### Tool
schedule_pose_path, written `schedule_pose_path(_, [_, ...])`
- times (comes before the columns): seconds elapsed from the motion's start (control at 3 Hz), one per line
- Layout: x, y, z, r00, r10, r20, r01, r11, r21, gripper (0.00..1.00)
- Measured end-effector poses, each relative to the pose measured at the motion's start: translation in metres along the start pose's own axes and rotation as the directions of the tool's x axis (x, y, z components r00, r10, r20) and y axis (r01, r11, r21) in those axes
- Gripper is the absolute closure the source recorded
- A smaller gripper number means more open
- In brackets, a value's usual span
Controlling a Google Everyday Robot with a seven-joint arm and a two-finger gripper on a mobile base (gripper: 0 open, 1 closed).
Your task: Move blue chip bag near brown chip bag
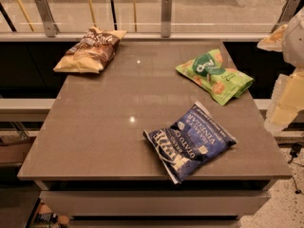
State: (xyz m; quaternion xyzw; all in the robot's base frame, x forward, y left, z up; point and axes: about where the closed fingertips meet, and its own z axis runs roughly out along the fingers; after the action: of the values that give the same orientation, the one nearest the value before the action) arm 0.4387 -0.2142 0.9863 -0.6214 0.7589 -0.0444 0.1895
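A smooth grey-brown rectangular tabletop (104,127) fills most of the camera view, with two small glints of light on its surface. Behind its far edge runs a glass barrier held by upright metal posts (166,13), and a strip of speckled floor (280,213) shows at the lower right.

The crinkly dark navy-blue chip bag with white lettering (190,141) lies flat near the front right of the table, turned on a diagonal, and its lowest corner reaches the front edge. The crinkly brown chip bag with tan-yellow ends (90,51) lies at the far left corner, close to the back edge and well apart from the blue one. A crinkly bright green snack bag (214,75) lies toward the far right, its right end reaching the table's side edge, near the blue bag but not touching it.

A broad stretch of bare tabletop runs from the blue bag up to the brown bag, across the middle and left.

The robot's pale cream gripper (286,106) hangs off the right side of the table, beside the blue and green bags and touching neither. It is blurred and partly cut off by the frame edge, but it is fully open; nothing is seen in it.
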Motion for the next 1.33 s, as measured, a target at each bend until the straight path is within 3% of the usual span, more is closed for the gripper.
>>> schedule_pose_path(0.33, [-0.004,0.005,0.000,0.990,-0.141,0.025,0.141,0.9900,0.003,0.00])
schedule_pose_path(0.67, [-0.013,0.017,0.005,0.939,-0.345,-0.006,0.344,0.9384,-0.029,0.00])
schedule_pose_path(1.0, [-0.025,0.028,0.017,0.869,-0.486,-0.087,0.482,0.8738,-0.065,0.00])
schedule_pose_path(1.33, [-0.030,0.032,0.035,0.823,-0.553,-0.128,0.546,0.8330,-0.091,0.00])
